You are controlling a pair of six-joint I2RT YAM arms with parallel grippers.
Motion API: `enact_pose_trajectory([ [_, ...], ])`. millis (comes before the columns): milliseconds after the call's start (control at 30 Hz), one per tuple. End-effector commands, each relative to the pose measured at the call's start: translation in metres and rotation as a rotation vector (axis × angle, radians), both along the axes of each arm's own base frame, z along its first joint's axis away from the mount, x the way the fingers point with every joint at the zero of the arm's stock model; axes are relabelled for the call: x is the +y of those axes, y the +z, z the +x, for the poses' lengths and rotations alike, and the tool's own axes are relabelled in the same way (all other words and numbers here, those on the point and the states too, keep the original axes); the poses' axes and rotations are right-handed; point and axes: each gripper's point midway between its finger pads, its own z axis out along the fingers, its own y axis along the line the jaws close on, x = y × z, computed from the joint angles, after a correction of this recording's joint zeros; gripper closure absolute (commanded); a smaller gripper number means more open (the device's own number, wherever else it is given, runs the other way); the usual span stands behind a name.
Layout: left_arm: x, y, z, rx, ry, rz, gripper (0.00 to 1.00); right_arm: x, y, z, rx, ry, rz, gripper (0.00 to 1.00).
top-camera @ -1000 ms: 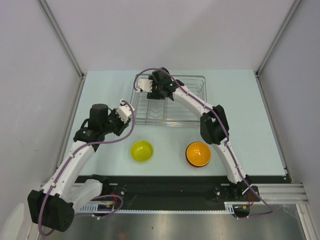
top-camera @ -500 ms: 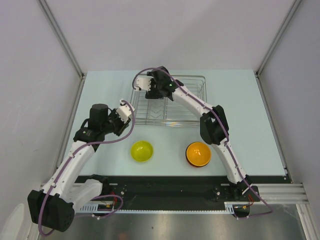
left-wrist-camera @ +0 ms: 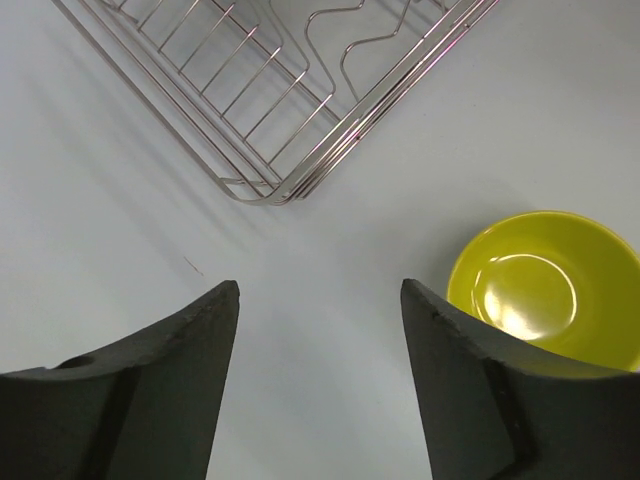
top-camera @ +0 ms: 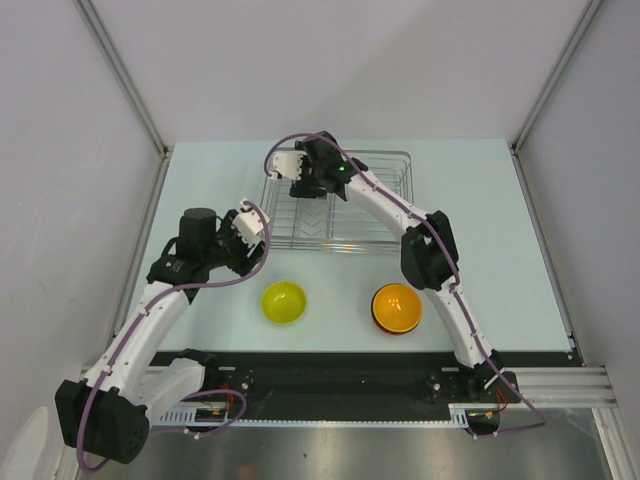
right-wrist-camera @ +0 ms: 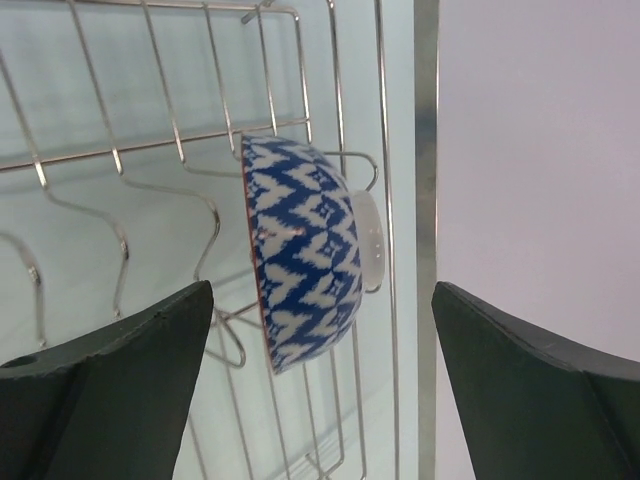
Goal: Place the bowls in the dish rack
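Note:
The silver wire dish rack stands at the table's far middle. A blue-and-white patterned bowl with a thin red rim stands on edge in the rack by its end wires. My right gripper is open, its fingers wide on both sides of this bowl and not touching it. In the top view the right gripper hides that bowl. My left gripper is open and empty above the table, near the rack's corner. A lime-yellow bowl lies to its right. No other patterned bowl is in view.
The lime-yellow bowl and an orange bowl sit upright near the front edge. A dark red rim shows under the orange one. Grey walls close in the table on the left, right and back. My left gripper hovers left of the rack.
My right gripper has shifted slightly toward the rack's far left corner. The left arm and the bowls on the table have not moved.

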Motion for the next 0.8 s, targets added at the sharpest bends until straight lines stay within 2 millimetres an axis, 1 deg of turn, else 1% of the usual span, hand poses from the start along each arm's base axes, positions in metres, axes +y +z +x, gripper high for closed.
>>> enact_pose_trajectory([
  [0,-0.005,0.003,-0.004,-0.013,-0.051,-0.014,0.21,-0.015,0.113,-0.021,-0.039,-0.046,0.195,0.01],
  [33,-0.006,0.002,-0.007,-0.012,-0.067,-0.013,0.15,-0.022,0.115,-0.027,-0.006,-0.060,0.204,0.00],
  [67,-0.007,0.002,-0.008,-0.008,-0.076,-0.016,0.01,-0.033,0.122,-0.029,0.007,-0.083,0.220,0.00],
  [100,-0.010,0.002,-0.011,-0.001,-0.094,-0.025,0.00,-0.038,0.131,-0.042,0.051,-0.091,0.273,0.00],
  [133,-0.011,-0.003,-0.015,0.023,-0.114,-0.020,0.00,-0.046,0.137,-0.049,0.074,-0.108,0.293,0.00],
  [167,-0.013,-0.006,-0.019,0.040,-0.132,-0.018,0.00,-0.057,0.137,-0.052,0.109,-0.131,0.322,0.00],
  [200,-0.014,-0.009,-0.022,0.051,-0.151,-0.018,0.00,-0.065,0.127,-0.059,0.169,-0.170,0.349,0.00],
  [233,-0.017,-0.012,-0.028,0.078,-0.172,-0.024,0.00,-0.077,0.147,-0.072,0.178,-0.186,0.390,0.00],
  [267,-0.018,-0.020,-0.032,0.111,-0.184,-0.024,0.00,-0.081,0.148,-0.080,0.212,-0.185,0.418,0.00],
  [300,-0.019,-0.026,-0.035,0.132,-0.199,-0.021,0.00,-0.096,0.153,-0.083,0.228,-0.208,0.444,0.00],
  [333,-0.020,-0.032,-0.039,0.159,-0.211,-0.024,0.00,-0.109,0.152,-0.096,0.270,-0.239,0.482,0.00],
  [367,-0.020,-0.044,-0.043,0.201,-0.214,-0.019,0.00,-0.113,0.157,-0.104,0.294,-0.229,0.516,0.00],
  [400,-0.020,-0.050,-0.045,0.220,-0.223,-0.014,0.00,-0.129,0.154,-0.104,0.316,-0.263,0.539,0.00],
  [433,-0.019,-0.056,-0.047,0.241,-0.225,-0.007,0.00,-0.138,0.155,-0.116,0.338,-0.276,0.564,0.00],
  [467,-0.018,-0.064,-0.049,0.264,-0.226,0.001,0.00,-0.142,0.151,-0.122,0.359,-0.276,0.575,0.00],
  [500,-0.017,-0.071,-0.050,0.287,-0.229,0.009,0.00,-0.152,0.152,-0.120,0.349,-0.294,0.592,0.00],
  [533,-0.016,-0.077,-0.052,0.306,-0.231,0.016,0.00,-0.157,0.152,-0.124,0.350,-0.306,0.606,0.00],
  [567,-0.015,-0.081,-0.051,0.313,-0.225,0.026,0.01,-0.163,0.143,-0.134,0.370,-0.312,0.608,0.00],
  [600,-0.015,-0.085,-0.050,0.323,-0.225,0.029,0.02,-0.167,0.145,-0.137,0.366,-0.310,0.622,0.00],
  [633,-0.014,-0.088,-0.050,0.330,-0.226,0.033,0.03,-0.171,0.141,-0.140,0.377,-0.321,0.628,0.00],
  [667,-0.014,-0.091,-0.050,0.339,-0.224,0.037,0.05,-0.174,0.137,-0.148,0.391,-0.322,0.636,0.00],
  [733,-0.014,-0.096,-0.047,0.358,-0.220,0.041,0.09,-0.176,0.133,-0.153,0.403,-0.327,0.642,0.00],
  [767,-0.014,-0.098,-0.047,0.366,-0.219,0.041,0.09,-0.178,0.130,-0.159,0.415,-0.328,0.648,0.00],
])
